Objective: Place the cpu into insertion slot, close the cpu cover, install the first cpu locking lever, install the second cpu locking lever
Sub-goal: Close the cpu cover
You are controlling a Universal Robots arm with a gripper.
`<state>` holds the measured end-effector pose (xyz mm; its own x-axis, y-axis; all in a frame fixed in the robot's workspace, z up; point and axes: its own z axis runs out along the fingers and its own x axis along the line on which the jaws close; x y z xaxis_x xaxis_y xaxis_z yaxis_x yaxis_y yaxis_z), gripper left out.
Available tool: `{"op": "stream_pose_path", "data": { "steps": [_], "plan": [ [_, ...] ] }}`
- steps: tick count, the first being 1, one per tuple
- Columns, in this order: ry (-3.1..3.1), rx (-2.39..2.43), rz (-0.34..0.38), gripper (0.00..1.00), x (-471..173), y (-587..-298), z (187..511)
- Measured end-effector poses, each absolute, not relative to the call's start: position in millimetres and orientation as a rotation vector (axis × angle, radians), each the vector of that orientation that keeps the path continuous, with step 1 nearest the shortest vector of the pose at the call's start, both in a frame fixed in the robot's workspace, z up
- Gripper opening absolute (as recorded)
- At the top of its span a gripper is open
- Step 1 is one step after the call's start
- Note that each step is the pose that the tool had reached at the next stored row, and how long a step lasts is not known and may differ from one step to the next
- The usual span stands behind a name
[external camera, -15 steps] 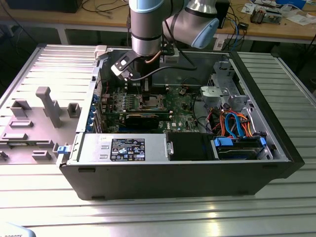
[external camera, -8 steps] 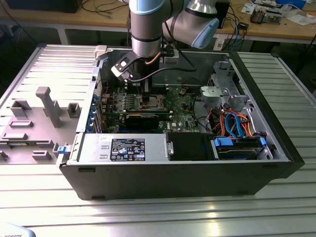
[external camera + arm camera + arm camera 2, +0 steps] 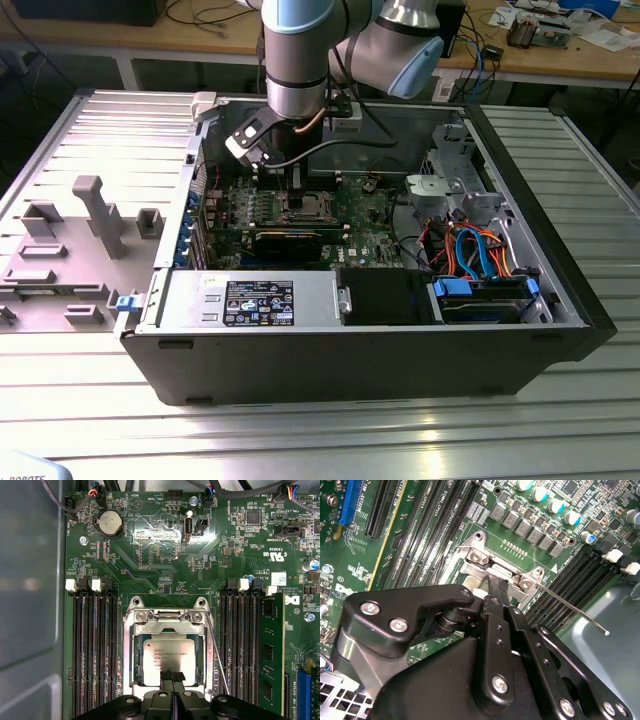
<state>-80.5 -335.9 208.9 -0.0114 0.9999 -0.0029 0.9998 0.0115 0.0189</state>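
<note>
Broadly, a workshop, with a cluttered wooden bench [image 3: 100, 32] along the back. In front of it, a ribbed metal table [image 3: 560, 420], bright and hard, bearing a grey fixture plate [image 3: 130, 265] on the exterior view's left and an open case [image 3: 350, 360] laid on its side. Reaching down into the case from above, the arm [image 3: 300, 60]. Under it, the green board [image 3: 150, 555], crowded with memory rails [image 3: 95, 650] to either side of the slot [image 3: 304, 208]. Low over that slot, the gripper [image 3: 173, 676], fingers [image 3: 167, 677] pressed together with nothing between them, tips at or just above the near edge of the cpu [image 3: 167, 650]; contact not certain. Cpu seated flat in the slot, framed by the cover [image 3: 165, 628], seemingly folded down around it. Beside the cover, a thin lever [image 3: 219, 660], standing free and angled up off the board in the second wrist view, not hooked. Judged from this: chip placed, cover closing or just closed, levers not yet hooked. Calls for a straight, gentle press on the frame rather than on the chip, and for keeping clear of the springy wire and the close-packed rails.
</note>
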Motion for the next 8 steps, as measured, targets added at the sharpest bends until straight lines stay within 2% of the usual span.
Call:
{"op": "stream_pose_path", "data": {
  "steps": [8],
  "plan": [
    [2.223, 2.198, 0.018, 0.11, -80.5, -335.9, 219.4]
  ]
}}
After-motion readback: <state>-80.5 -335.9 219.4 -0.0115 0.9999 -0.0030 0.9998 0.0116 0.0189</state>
